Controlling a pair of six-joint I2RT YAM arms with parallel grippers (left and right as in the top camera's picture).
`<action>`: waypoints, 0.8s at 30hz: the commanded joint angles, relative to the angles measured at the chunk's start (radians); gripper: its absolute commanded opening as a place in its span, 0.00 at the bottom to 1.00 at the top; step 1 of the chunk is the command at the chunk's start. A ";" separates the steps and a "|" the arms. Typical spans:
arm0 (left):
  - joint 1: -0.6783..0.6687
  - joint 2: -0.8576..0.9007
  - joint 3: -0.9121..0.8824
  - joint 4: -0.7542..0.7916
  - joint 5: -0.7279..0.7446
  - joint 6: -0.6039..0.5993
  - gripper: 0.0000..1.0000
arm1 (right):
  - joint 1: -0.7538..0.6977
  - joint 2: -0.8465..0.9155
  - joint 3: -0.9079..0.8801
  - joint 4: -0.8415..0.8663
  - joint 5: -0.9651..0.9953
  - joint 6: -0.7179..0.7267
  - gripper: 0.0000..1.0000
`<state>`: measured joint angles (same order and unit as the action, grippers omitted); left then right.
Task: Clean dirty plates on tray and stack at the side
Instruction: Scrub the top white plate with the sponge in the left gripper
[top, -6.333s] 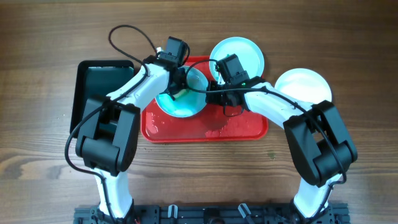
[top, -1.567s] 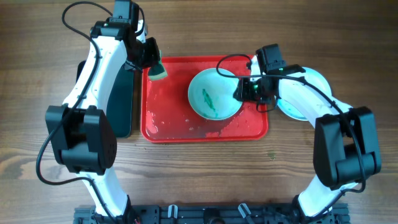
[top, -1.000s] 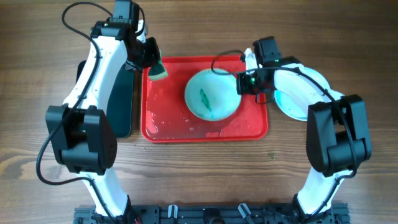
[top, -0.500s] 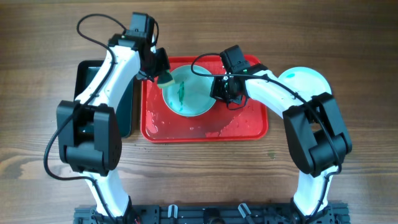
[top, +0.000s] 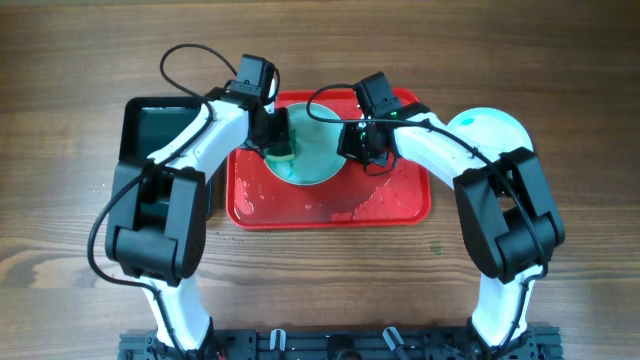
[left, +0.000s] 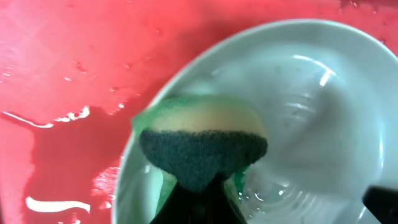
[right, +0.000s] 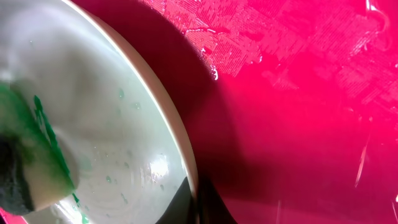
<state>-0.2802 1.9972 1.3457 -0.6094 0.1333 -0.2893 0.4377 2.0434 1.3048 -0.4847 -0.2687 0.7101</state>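
Observation:
A light cyan plate (top: 318, 150) is held tilted over the red tray (top: 400, 205). My right gripper (top: 358, 147) is shut on its right rim; the rim shows between the jaws in the right wrist view (right: 186, 155). My left gripper (top: 274, 138) is shut on a sponge (top: 281, 152) and presses it on the plate's left side. In the left wrist view the yellow sponge with its dark scrub pad (left: 204, 146) rests inside the plate (left: 323, 118), with green smear around it. Another plate (top: 490, 128) lies on the table at the right.
A dark green-black tray (top: 150, 125) lies left of the red tray. The red tray is wet, with water streaks (left: 56, 118) and droplets (right: 249, 43). Wood table lies all around.
My right gripper carried the smeared plate from the tray's right side to the middle left. My left gripper brought the sponge down from the tray's far left corner onto the plate.

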 joint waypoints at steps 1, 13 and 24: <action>-0.051 0.000 -0.018 -0.015 0.163 0.026 0.04 | -0.003 0.034 -0.008 0.002 0.006 -0.012 0.04; -0.074 0.000 -0.018 0.131 -0.221 -0.095 0.04 | -0.003 0.034 -0.008 0.006 -0.001 -0.019 0.04; -0.075 0.000 -0.018 0.062 0.256 0.121 0.04 | -0.003 0.034 -0.008 0.009 -0.002 -0.023 0.04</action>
<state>-0.3515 1.9968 1.3315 -0.6304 0.3283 -0.2165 0.4377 2.0441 1.3048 -0.4805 -0.2691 0.6949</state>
